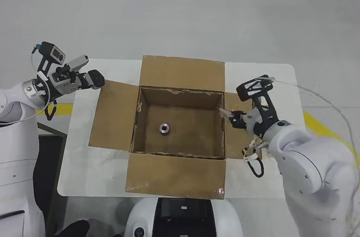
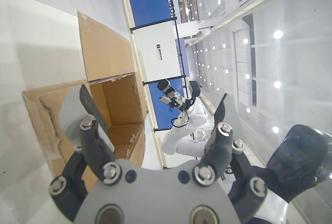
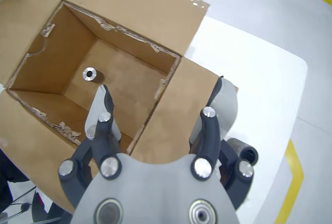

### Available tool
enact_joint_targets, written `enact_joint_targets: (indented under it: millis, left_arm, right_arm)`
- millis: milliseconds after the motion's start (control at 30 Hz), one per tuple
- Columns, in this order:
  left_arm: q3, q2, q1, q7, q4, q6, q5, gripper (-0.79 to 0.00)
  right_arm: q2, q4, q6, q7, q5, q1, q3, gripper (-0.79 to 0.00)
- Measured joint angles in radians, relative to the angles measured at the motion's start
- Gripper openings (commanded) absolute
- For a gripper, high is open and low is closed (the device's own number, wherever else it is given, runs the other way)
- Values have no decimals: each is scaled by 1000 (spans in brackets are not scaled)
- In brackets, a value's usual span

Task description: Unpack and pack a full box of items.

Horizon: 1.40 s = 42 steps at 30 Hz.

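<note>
An open cardboard box (image 1: 181, 78) stands in the middle of the white table (image 1: 79, 172), all flaps folded outward. A single small metal cylinder (image 1: 164, 128) stands upright on the box floor, its bored end up (image 3: 89, 74). My right gripper (image 1: 230, 117) hangs open over the box's right wall and flap, with nothing between its fingers (image 3: 160, 83). My left gripper (image 1: 94, 79) is open and empty too (image 2: 153, 103). It sits off the box's far left corner, level with the left flap (image 2: 33, 98).
A dark cylindrical piece (image 3: 247, 153) lies on the table beside the right flap, half hidden behind my right gripper. Torn cardboard strips line the box rim (image 3: 64, 129). Bare table runs along the left and front of the box.
</note>
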Motion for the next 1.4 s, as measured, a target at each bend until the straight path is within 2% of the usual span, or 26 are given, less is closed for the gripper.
enact_joint_targets:
  millis: [433, 633, 867, 1100, 1400]
  left_arm:
    - [0, 0, 0, 0, 0, 0, 0, 0]
    - [0, 0, 0, 0, 0, 0, 0, 0]
    - [0, 0, 0, 0, 0, 0, 0, 0]
    - [0, 0, 0, 0, 0, 0, 0, 0]
    - [0, 0, 0, 0, 0, 0, 0, 0]
  right_arm:
    - [27, -39, -90, -76, 26, -216, 308, -18]
    - [35, -39, -120, -115, 64, -322, 488, 0]
    - [43, -39, -155, -112, 127, -411, 657, -9]
    - [47, -39, -162, -101, 141, -488, 713, 0]
    - [47, -39, -170, -167, 124, -590, 759, 0]
